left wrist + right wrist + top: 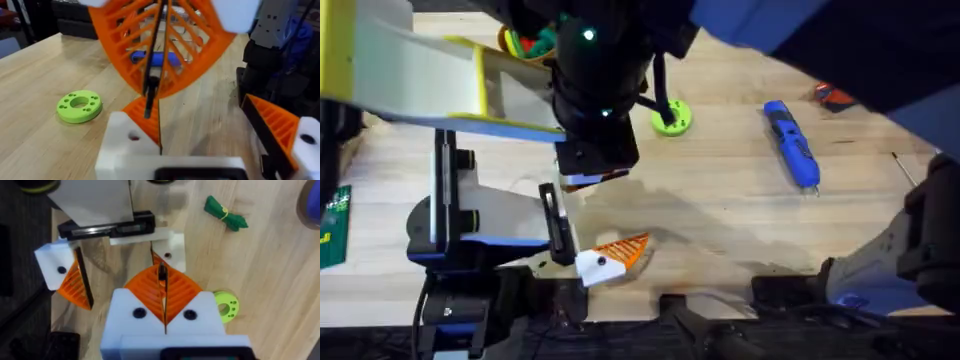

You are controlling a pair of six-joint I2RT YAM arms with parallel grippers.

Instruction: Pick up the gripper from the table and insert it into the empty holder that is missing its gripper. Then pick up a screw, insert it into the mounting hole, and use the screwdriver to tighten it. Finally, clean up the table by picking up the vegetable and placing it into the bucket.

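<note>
I judge step 2 of 3 is underway and not finished. My right gripper point(164, 305) is clenched on a small, thin black piece, like a screw. It holds the piece up near the small orange ribbed finger, which is already in its holder point(170, 247), the white mount with a bare hole. I cannot tell whether the finger is fully seated. My left gripper point(205, 125) carries that holder, with its 2 fingers spread apart.

No screw is fitted. The screwdriver point(792, 143) lies on the table point(740, 215), well apart from the holder. The vegetable point(225, 212) lies on the wood, not in the bucket point(525, 42).
</note>
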